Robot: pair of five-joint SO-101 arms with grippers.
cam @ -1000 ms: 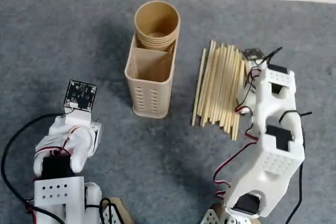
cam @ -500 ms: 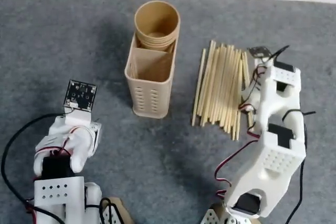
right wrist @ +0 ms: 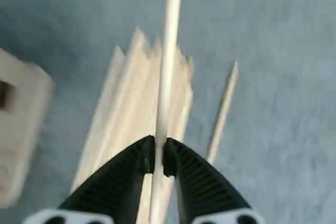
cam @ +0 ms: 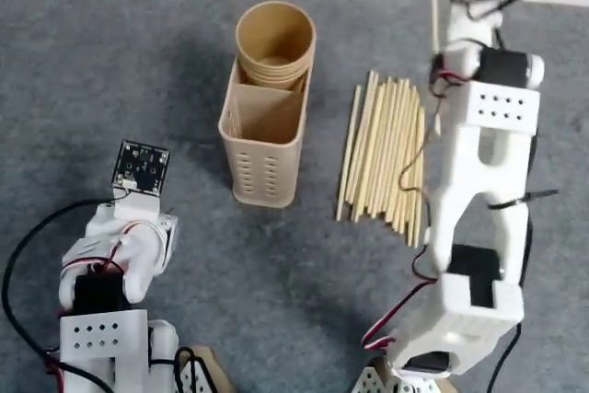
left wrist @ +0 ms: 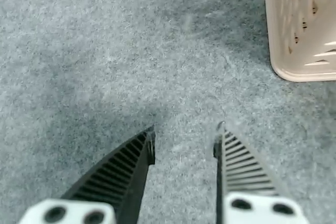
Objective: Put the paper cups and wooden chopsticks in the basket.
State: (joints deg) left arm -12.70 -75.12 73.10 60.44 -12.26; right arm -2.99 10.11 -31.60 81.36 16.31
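Right fingers pinch one chopstick, axis along fingers; basket lies to my left. Left fingers apart, empty.

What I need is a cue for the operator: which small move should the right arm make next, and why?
Probably swing the right gripper across toward the basket, held high. It is shut on one chopstick, raised above the pile; the cups fill the basket's far compartment, and the near one looks free.
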